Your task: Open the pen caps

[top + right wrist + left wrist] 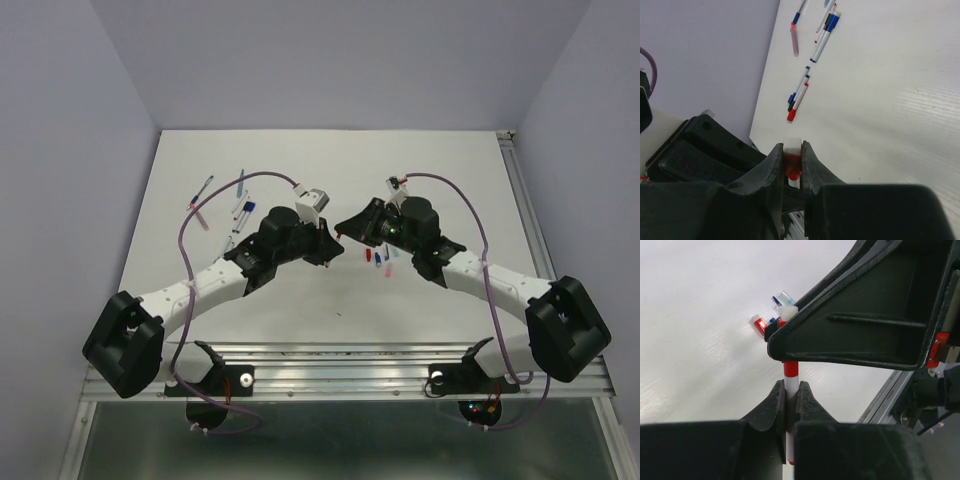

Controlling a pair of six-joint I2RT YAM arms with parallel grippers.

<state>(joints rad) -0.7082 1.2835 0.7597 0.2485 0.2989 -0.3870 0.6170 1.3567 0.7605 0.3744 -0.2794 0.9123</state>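
My left gripper is shut on a whitish pen barrel with a red band and holds it above the table. My right gripper is shut on that pen's other end, a red cap with a white tip. In the top view the two grippers, left and right, meet tip to tip over the table's middle. Whether cap and barrel have parted is hidden by the fingers. Four loose caps lie on the table below: red, dark blue, light blue and pink.
Several capped pens lie at the back left of the table, also showing in the right wrist view. The loose caps lie just right of centre. An aluminium rail runs along the near edge.
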